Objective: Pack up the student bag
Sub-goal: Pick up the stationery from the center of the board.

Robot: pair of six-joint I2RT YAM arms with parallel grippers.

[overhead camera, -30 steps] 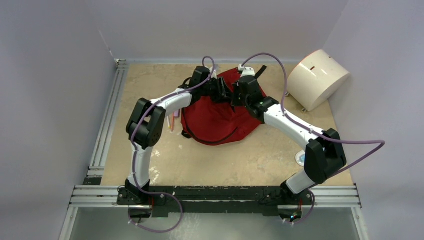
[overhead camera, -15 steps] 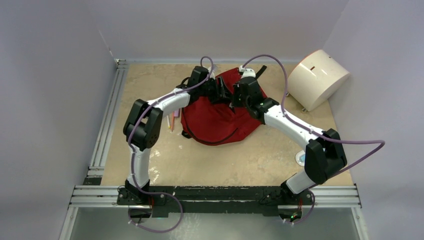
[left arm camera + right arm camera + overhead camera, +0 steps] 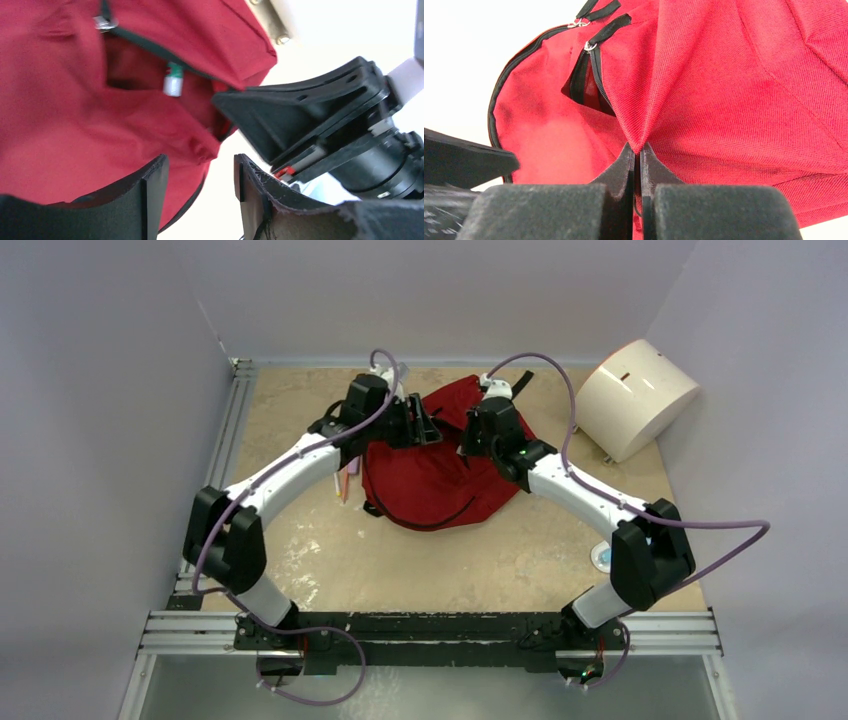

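Student bag (image 3: 435, 480) looks soft, floppy; grab fabric nr zip; right end effector (image 3: 636, 152) pinches a fold; left end effector (image 3: 198, 175) half-open, empty.

Soft, even light; wrist views overexpose the background to white and blur the close foreground.

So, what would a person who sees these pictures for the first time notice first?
The dark-red student bag, lying on the table toward its far side, draws the eye first. The right gripper is shut on a fold of its fabric, pulled up into a peak, while the left gripper moves away half-open above the bag. A white rounded box sits at the far right corner.
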